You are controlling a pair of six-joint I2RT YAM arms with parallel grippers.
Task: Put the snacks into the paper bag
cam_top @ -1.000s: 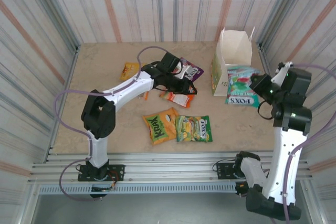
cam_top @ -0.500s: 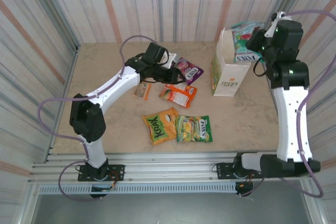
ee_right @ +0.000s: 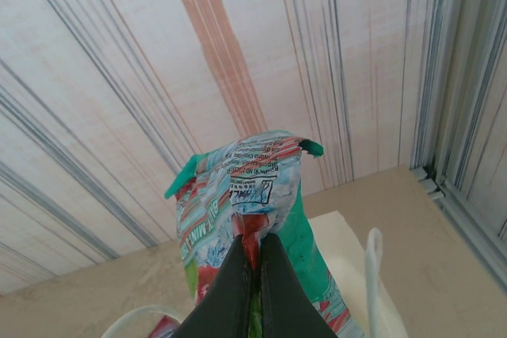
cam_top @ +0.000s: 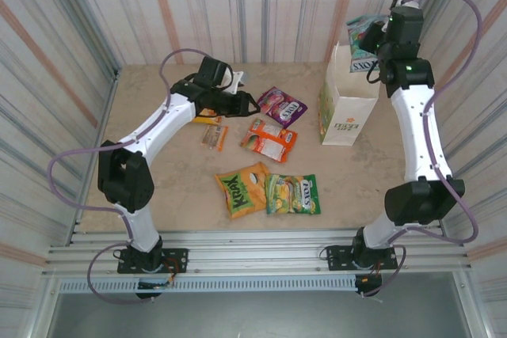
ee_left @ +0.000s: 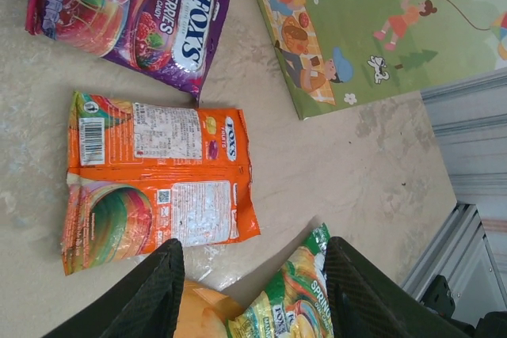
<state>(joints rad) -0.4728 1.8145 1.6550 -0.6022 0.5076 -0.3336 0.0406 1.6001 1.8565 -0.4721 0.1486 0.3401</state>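
Striped walls ring my beige table; I see my left gripper spread and empty near the purple packet and orange-red packet, my right gripper clamped on the teal packet above the paper bag

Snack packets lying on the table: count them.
6: purple packet far centre; orange-red packet nearer; bar left of it; yellow packet partly under the left arm; Krax packet and green-yellow packet nearest. Others may be hidden.
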